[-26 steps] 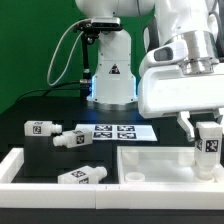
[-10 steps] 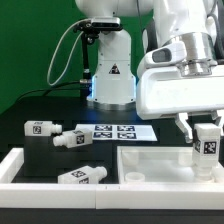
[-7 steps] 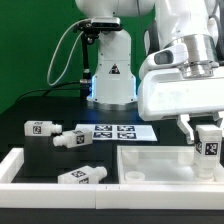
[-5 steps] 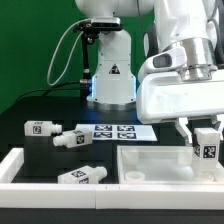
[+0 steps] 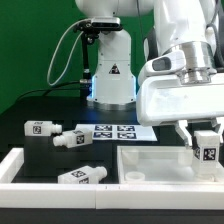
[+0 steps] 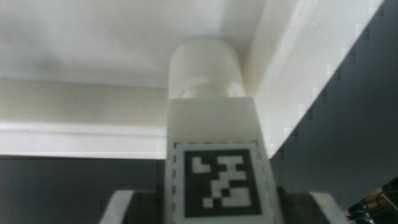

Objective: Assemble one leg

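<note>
My gripper (image 5: 203, 135) is shut on a leg (image 5: 207, 157), a stubby white peg with a black-and-white tag, held upright over the near right corner of the large white panel (image 5: 150, 163). In the wrist view the held leg (image 6: 214, 110) fills the middle, its rounded end against the panel (image 6: 80, 100), with light grey fingers (image 6: 128, 205) on both sides of its tag. Three other legs lie loose: one (image 5: 41, 127) at the exterior view's far left, one (image 5: 72, 138) beside it, one (image 5: 81, 176) near the front.
The marker board (image 5: 110, 130) lies flat before the robot base (image 5: 110, 75). A long white border rail (image 5: 60, 199) runs along the front and another (image 5: 12, 162) at the exterior view's left. A black cable (image 5: 62, 55) hangs behind.
The gripper with the held leg has sunk slightly. The loose legs have not moved.
</note>
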Robot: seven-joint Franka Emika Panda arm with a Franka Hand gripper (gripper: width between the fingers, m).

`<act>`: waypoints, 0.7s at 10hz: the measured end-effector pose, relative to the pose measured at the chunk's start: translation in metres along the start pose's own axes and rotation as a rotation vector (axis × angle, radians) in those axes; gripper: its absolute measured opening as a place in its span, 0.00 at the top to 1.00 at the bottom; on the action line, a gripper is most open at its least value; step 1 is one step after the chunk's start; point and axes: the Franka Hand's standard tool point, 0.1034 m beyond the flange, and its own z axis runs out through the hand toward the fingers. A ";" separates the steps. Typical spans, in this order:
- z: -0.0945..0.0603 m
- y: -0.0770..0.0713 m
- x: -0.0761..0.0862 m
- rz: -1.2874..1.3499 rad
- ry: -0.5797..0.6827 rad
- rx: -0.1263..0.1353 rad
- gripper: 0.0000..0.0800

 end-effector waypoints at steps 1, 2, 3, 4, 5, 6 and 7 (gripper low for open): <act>0.000 0.000 0.000 0.000 -0.001 0.000 0.57; 0.000 0.000 0.000 0.000 -0.001 0.000 0.35; 0.001 0.001 -0.002 0.002 -0.028 0.003 0.35; -0.003 0.004 0.007 0.009 -0.094 0.011 0.22; -0.008 0.006 0.021 0.012 -0.089 0.010 0.20; -0.003 0.007 0.020 0.019 -0.139 0.016 0.20; -0.001 0.008 0.022 0.040 -0.261 0.032 0.19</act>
